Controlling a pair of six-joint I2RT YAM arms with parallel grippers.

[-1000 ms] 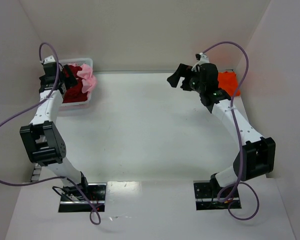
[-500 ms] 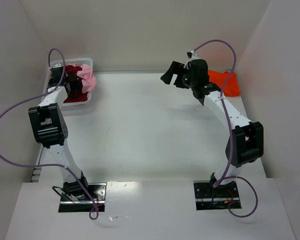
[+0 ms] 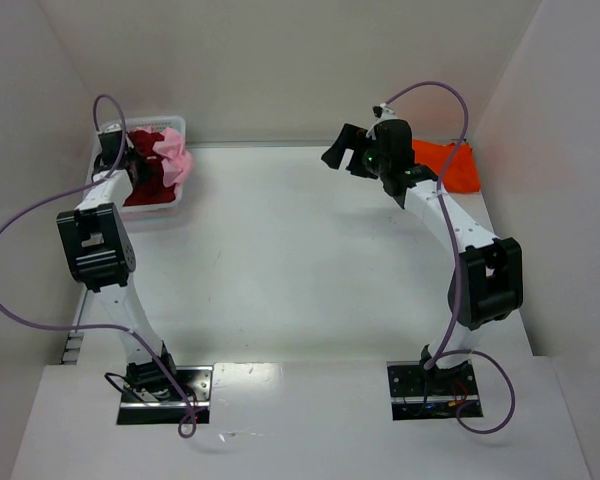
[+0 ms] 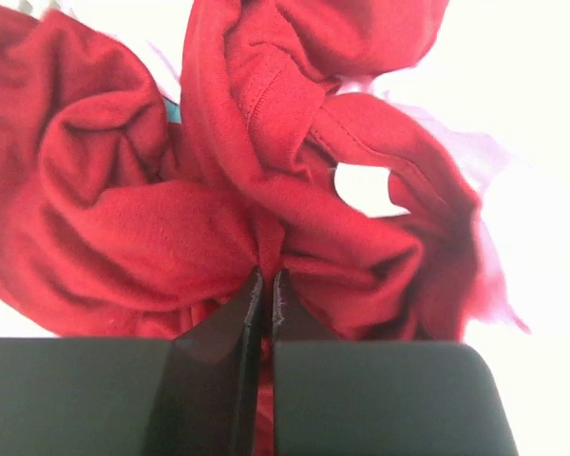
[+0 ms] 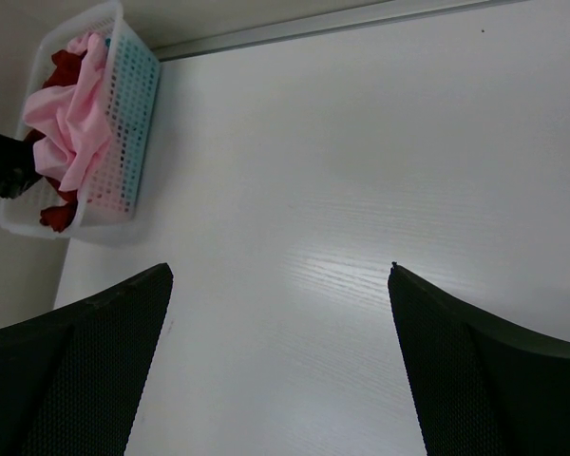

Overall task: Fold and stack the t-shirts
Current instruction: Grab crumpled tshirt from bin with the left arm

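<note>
White links, black joint housings, purple cables. Left end effector smooth black; right end effector mesh-textured.

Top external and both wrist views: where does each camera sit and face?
Top external: above and behind the bases, looking down on the white table; both arms whole, left gripper in the white plastic mesh basket, right gripper open.
Left wrist: on the left arm, facing the dark red cloth t-shirt; its gripper shut on it.
Right wrist: on the right arm, facing across the table toward the basket; its open fingers below.
Shared: top external and right wrist both show the basket and pale pink cloth t-shirt.
</note>
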